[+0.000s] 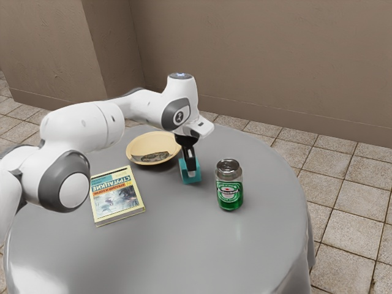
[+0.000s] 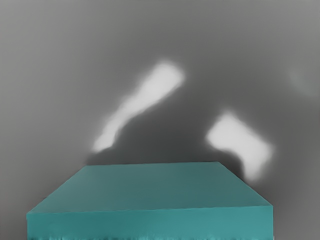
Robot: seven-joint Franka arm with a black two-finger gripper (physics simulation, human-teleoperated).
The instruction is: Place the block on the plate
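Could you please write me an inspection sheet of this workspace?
Surface: grey round table, pale reflections on it.
Job's things: teal block, not on the plate; cream plate, a mottled grey patch inside it that I cannot identify.
Clutter: book, cover up; green-and-silver can, upright.
Gripper: black gripper down at the block; whether it grips it, I cannot tell.
Cables: nothing seen.
Surroundings: tiled floor, brown walls.
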